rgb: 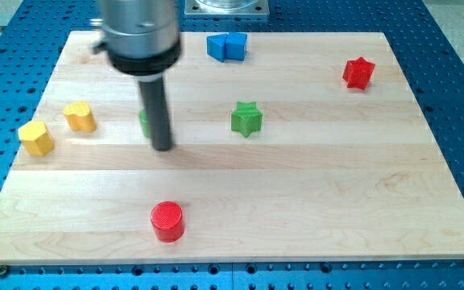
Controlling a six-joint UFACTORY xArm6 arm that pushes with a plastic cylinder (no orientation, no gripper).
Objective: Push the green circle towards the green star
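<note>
Desk: pale wooden board (312,201) on a blue perforated base, carrying all the blocks.
Tool: plain dark rod with nothing to spread or press together; it pinches nothing and can only push.
My tip: my tip (162,148) sits on the desk left of centre, just at the view's right edge of the green circle.
Green circle: the green circle (143,122) shows only as a sliver at the rod's left side, the rest hidden behind the rod; whether it touches the rod I cannot tell.
Green star: the green star (246,118) stands to the view's right of the rod, near but apart, at about the same height in the view as the circle.
Key relation: the rod stands between circle and star, so the circle lies on the wrong side of my tip; a push toward the star probably calls for my tip to get round to the circle's left first.
Bystanders: yellow blocks (57,127) at the left, a red cylinder (167,221) below, blue blocks (227,47) at the top, a red star (358,72) at upper right, all well off the circle-to-star line.
</note>
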